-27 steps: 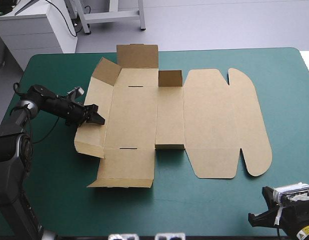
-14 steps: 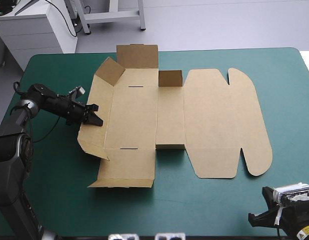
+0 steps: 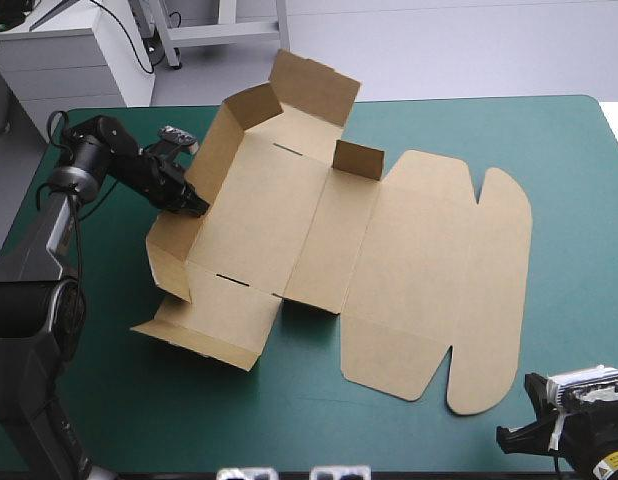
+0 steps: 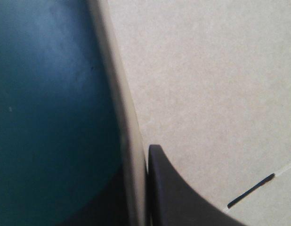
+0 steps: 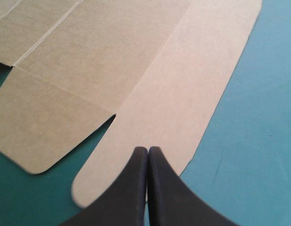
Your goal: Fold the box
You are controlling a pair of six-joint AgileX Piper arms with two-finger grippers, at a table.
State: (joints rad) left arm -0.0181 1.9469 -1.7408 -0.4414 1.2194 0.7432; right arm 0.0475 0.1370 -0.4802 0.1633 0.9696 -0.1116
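- The box, a cut sheet of brown board, lies across the middle of the tabletop. It is turned askew to the edges of the teal-green cover.
- Its left wall stands raised on the side toward the tabletop's left edge.
- The far wall is up as well and reaches out past the tabletop's far edge.
- A small flap stands upright near the middle of the sheet, on the far side.
- The lid lies flat toward the right edge. One rounded tab points to the far right and another to the near edge.
- The near panel sits toward the near left corner, with a shadow under its outer edge.
- The left tool comes in from the far left corner and pinches the left wall.
- In the left wrist view the wall's edge runs between the black fingers. One finger lies flat against the inner face, and the other is only a dark shape on the outer side.
- A narrow slot is cut in the floor panel just beside that inner finger.
- The right tool is pressed together on nothing, its fingers meeting in one point.
- It sits by the near right corner, aimed at the lid's nearer tab, close to the board but apart from it in the high view.
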